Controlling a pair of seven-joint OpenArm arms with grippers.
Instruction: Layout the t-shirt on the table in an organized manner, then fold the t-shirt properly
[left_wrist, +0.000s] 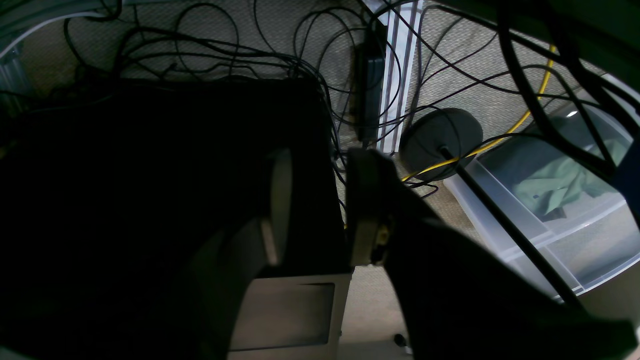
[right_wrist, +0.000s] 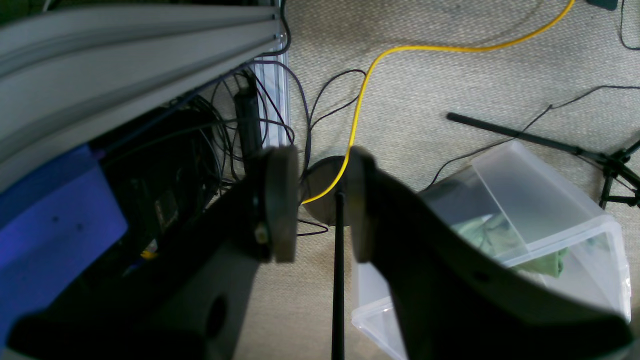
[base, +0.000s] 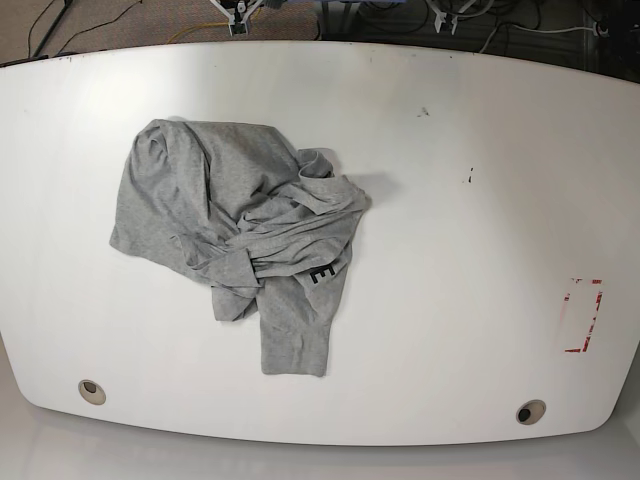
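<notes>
t-shirt (base: 235, 225): heather grey, with part of a black letter showing
table (base: 450, 250): glossy white, small dark scuffs, a red-lined rectangle near one edge
cable (right_wrist: 400, 50): bright yellow
carpet (right_wrist: 450, 85): beige, finely woven
bin (right_wrist: 545, 210): clear plastic, pale green cloth inside

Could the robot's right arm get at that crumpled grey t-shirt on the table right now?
Probably yes. The t-shirt lies bunched on the side of the table that the right arm serves, with nothing on or around it. The right end effector is open and empty, though parked off the table.
</notes>
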